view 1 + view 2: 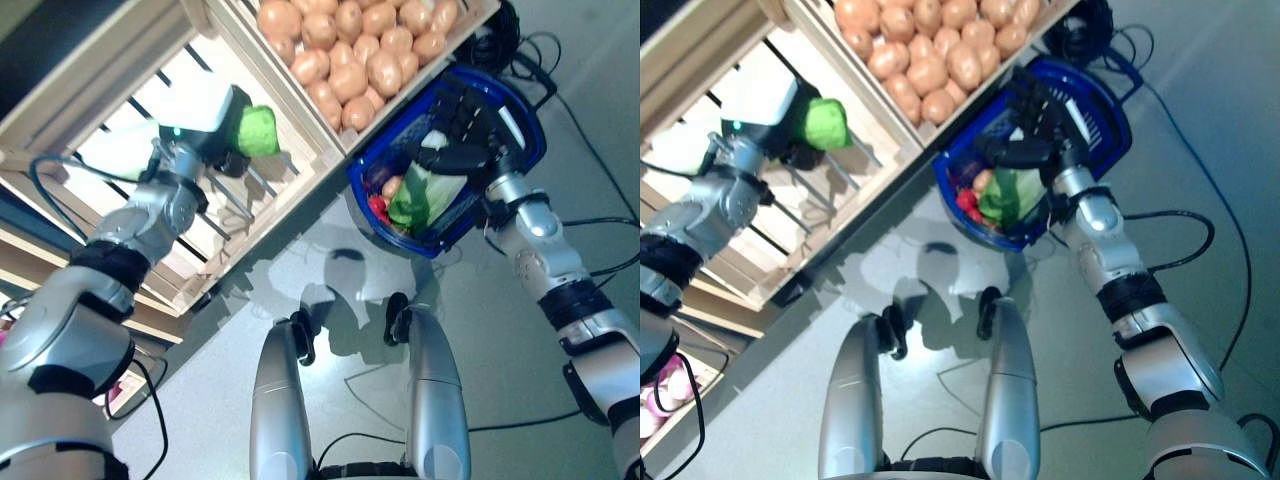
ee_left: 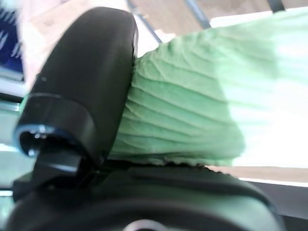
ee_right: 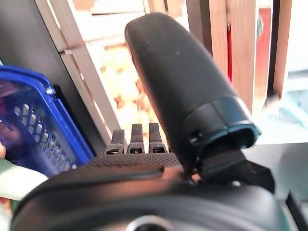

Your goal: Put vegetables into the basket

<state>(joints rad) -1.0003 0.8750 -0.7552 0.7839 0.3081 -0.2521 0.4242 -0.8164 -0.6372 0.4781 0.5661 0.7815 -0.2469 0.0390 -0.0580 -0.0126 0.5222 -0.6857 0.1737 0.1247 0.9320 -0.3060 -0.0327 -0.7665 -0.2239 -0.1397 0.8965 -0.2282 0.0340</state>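
My left hand (image 1: 222, 140) is shut on a pale green leafy cabbage (image 1: 258, 130) and holds it over the wooden crate stand (image 1: 300, 170) at the left. In the left wrist view the thumb (image 2: 86, 82) presses against the ribbed green cabbage (image 2: 187, 106). The blue plastic basket (image 1: 520, 110) stands on the floor at the right, with a green leafy vegetable (image 1: 425, 195), a red vegetable (image 1: 378, 206) and a tan round one (image 1: 392, 186) inside. My right hand (image 1: 462, 125) is open, fingers straight, just above the basket's rim; it also shows in the right wrist view (image 3: 183, 96).
A wooden crate of potatoes (image 1: 360, 50) stands right behind the basket. The slatted wooden stand runs along the left. Grey floor (image 1: 350, 250) lies between the stand and the basket. Black cables (image 1: 590, 130) lie on the floor at the right.
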